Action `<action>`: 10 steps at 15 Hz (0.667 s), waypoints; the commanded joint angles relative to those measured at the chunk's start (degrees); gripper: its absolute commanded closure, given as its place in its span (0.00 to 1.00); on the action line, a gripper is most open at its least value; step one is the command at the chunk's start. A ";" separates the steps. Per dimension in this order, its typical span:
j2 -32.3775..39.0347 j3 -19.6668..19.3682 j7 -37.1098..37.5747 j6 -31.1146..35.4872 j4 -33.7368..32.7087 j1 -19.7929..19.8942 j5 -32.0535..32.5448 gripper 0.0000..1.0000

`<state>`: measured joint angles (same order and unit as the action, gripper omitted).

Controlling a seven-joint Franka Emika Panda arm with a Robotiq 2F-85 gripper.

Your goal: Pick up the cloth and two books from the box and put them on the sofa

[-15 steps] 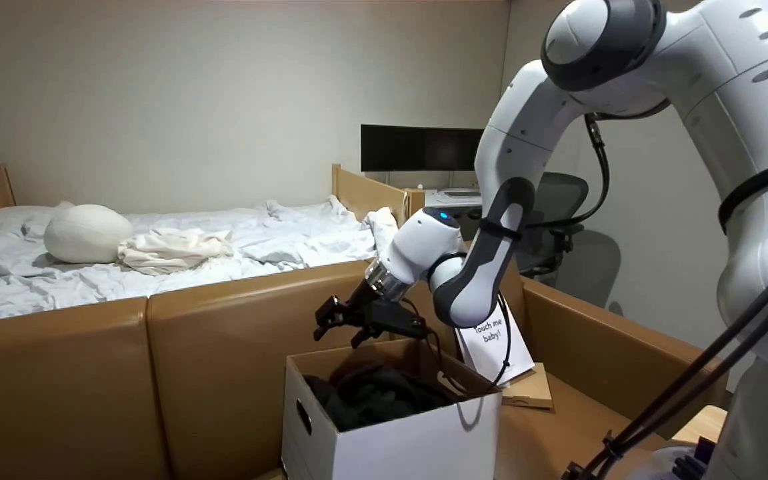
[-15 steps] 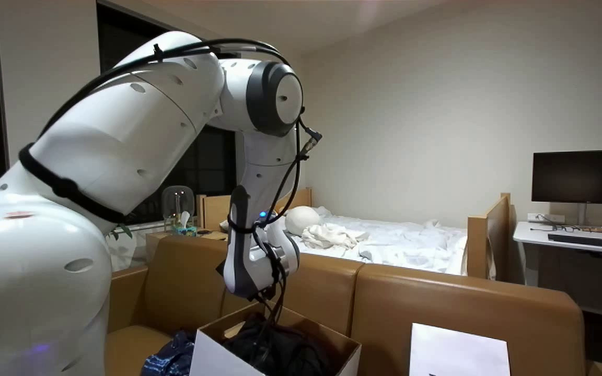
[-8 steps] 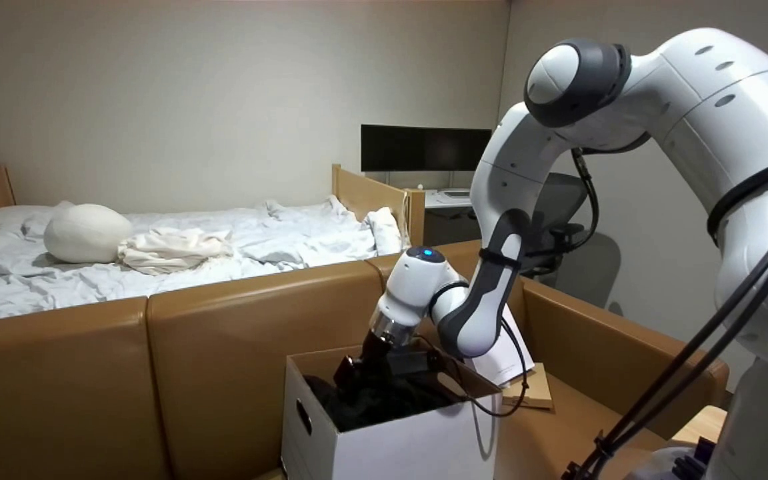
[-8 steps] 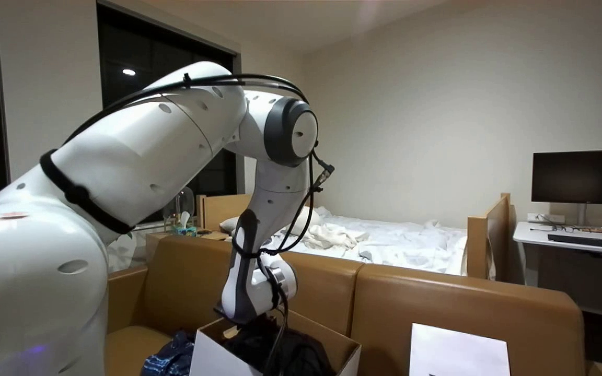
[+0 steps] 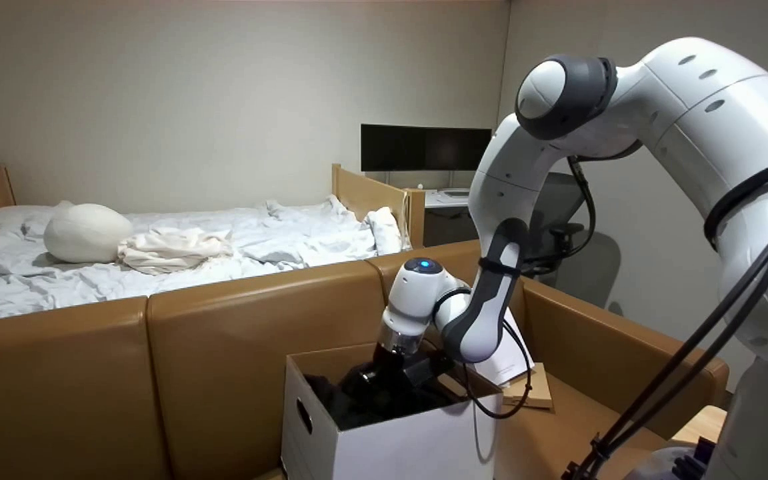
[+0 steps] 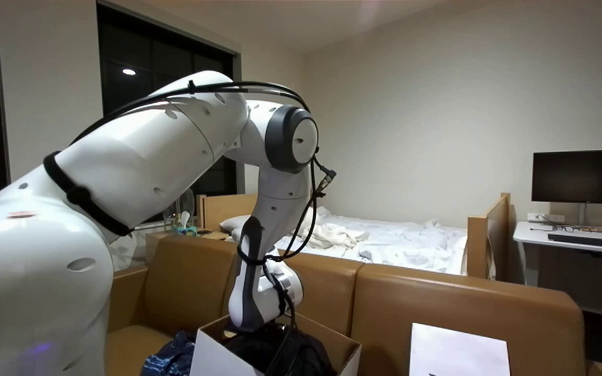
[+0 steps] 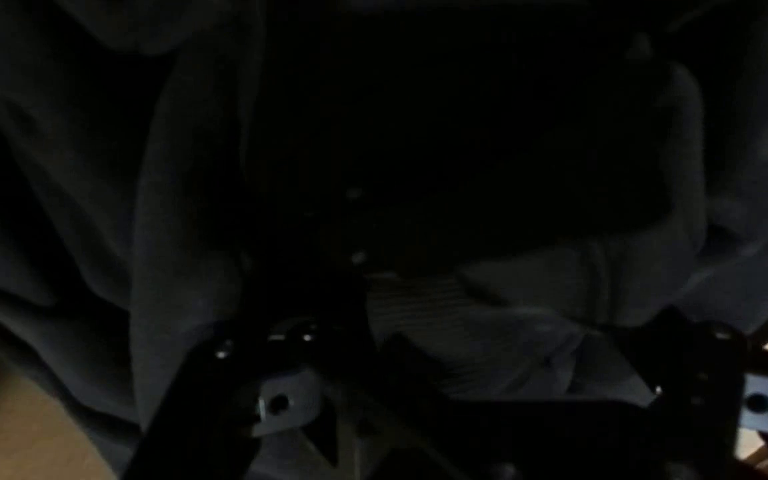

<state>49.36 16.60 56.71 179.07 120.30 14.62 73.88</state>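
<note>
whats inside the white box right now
In the box, dark crumpled cloth shows, with the jaws standing apart down at it. The cloth hides whatever lies beneath, so I can't tell whether any books are there.

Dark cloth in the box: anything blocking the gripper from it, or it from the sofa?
In the wrist view, nothing visible lies between the gripper and the dark cloth. Toward the sofa, the white box stands in the way: its walls surround the cloth, so it likely must be lifted up and out first.
</note>
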 commanded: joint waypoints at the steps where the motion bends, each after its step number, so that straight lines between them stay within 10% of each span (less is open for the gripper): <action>1: -0.04 -2.93 1.73 1.58 -1.23 -1.27 2.18 0.30; 10: -0.86 -0.56 -0.92 0.92 0.69 1.25 -0.59 0.88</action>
<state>49.69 14.55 56.94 180.14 119.33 13.97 74.53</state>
